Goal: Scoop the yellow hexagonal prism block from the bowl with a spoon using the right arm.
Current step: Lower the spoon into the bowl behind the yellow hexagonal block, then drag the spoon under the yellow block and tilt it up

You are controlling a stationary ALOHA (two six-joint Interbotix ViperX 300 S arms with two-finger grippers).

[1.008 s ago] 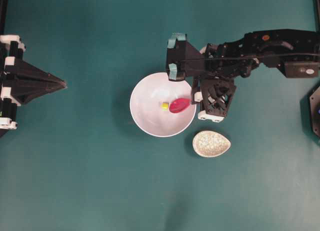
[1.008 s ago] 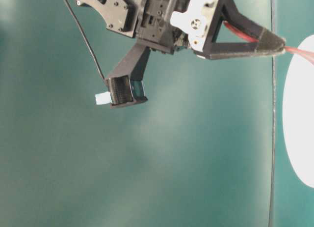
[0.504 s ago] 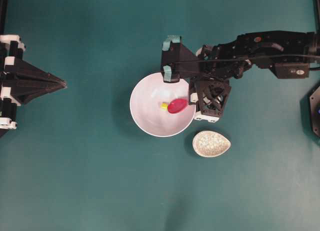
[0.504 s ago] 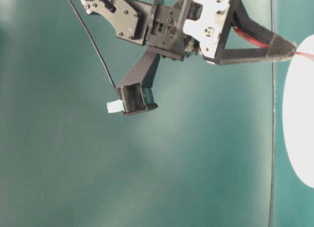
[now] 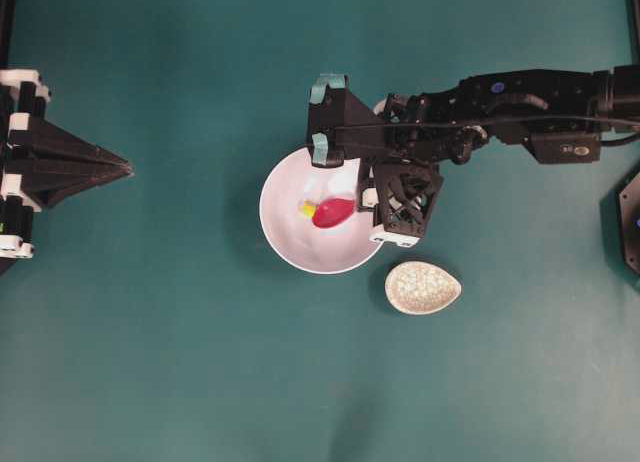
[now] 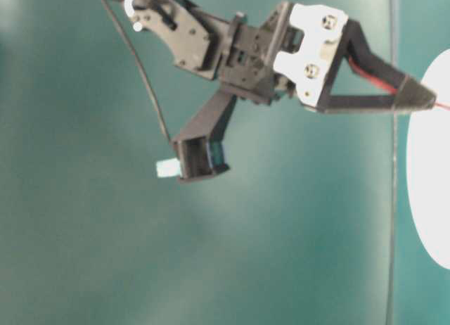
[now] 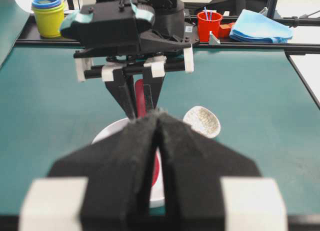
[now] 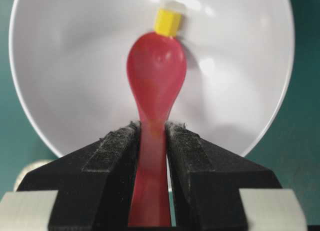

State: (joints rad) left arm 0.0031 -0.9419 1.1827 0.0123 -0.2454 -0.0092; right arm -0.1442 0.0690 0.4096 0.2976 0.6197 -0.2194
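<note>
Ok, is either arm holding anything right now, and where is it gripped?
The right gripper holds the glossy red plastic spoon by its handle, pinched between both fingers. The left gripper is shut on nothing.

The black right robot arm (image 5: 500,107) had teal tape patches, white screwed plates, a thin black cable, and pointed fingers (image 8: 110,161).

overhead looks down; wrist views closely share bowl (image 8: 60,91).
</note>
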